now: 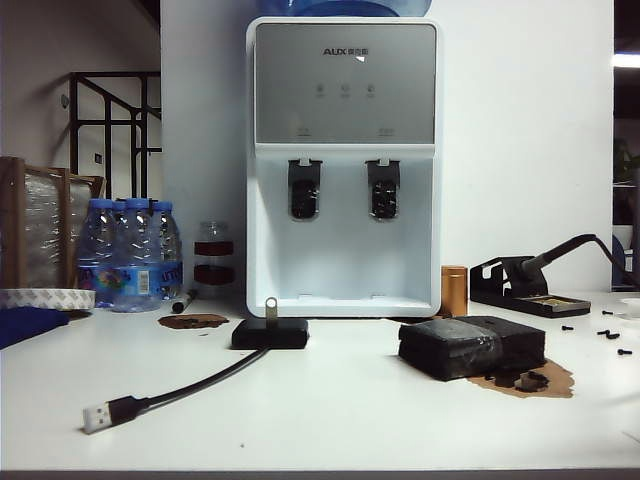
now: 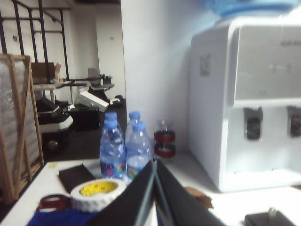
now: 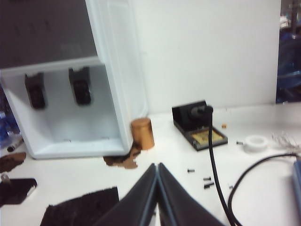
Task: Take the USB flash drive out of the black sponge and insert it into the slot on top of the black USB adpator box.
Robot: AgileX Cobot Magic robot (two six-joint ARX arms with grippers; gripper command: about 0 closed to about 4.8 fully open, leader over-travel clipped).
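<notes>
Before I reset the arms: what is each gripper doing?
Left gripper: shut, empty, raised off the table.
Right gripper: shut, empty, raised off the table.

wall [image 1: 520,130]: white | railing [image 1: 110,120]: black metal | table [image 1: 330,420]: white

The water dispenser [image 1: 343,160] carries the brand "AUX" on its grey panel.

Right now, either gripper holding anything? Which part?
Nothing held. Left gripper and right gripper are both shut on nothing, raised clear of the table. The USB flash drive stands in the black USB adpator box.
</notes>
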